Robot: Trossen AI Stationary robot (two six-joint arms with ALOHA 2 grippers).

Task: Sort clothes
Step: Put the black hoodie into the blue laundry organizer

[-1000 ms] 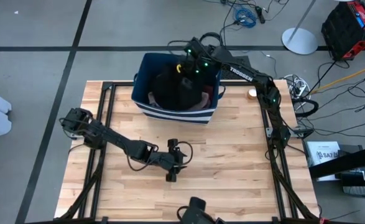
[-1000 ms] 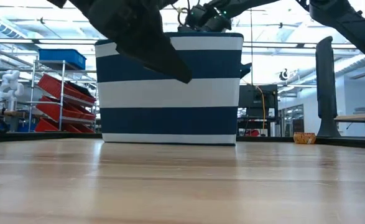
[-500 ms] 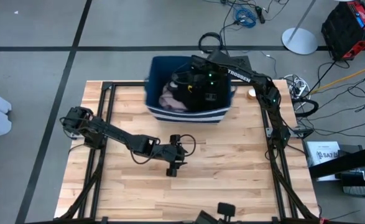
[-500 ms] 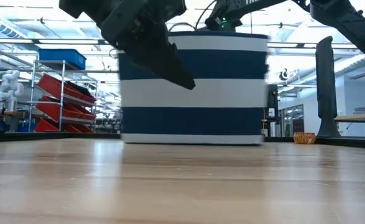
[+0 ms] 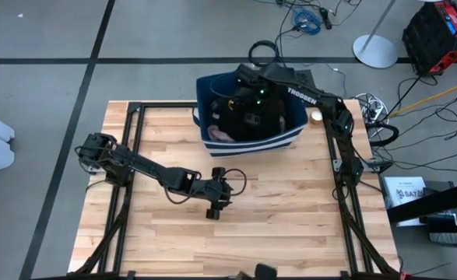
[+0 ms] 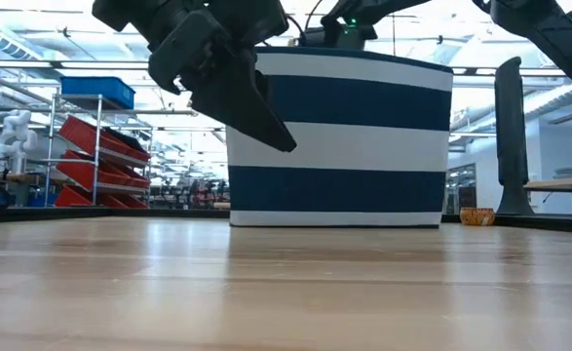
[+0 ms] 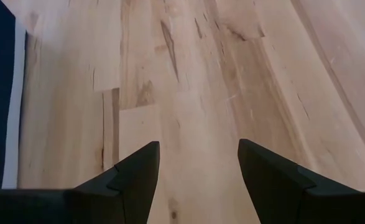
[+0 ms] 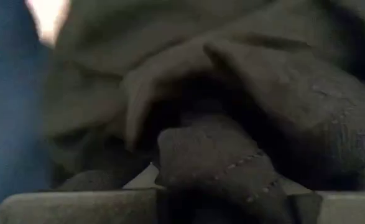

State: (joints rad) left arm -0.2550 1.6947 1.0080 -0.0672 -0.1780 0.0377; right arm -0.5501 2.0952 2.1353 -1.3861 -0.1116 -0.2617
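A pale wooden table (image 5: pixel 290 210) fills the scene, with a dark blue bin with white stripes (image 5: pixel 251 140) standing at its far edge, right of centre, and shelving in the room behind. The right gripper (image 5: pixel 244 105) is down inside the bin among the clothes (image 8: pixel 232 112) (dark fabric crowds its wrist view, a pale pink garment (image 5: pixel 219 134) shows at the bin's left side), and whether its fingers are closed on anything cannot be told. The left gripper (image 7: pixel 198 168) hangs over bare wood near the table's middle, fingers spread apart and holding nothing.

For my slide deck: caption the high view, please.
Right gripper reaches into the striped bin of clothes; left gripper hovers, open, over the wooden table.
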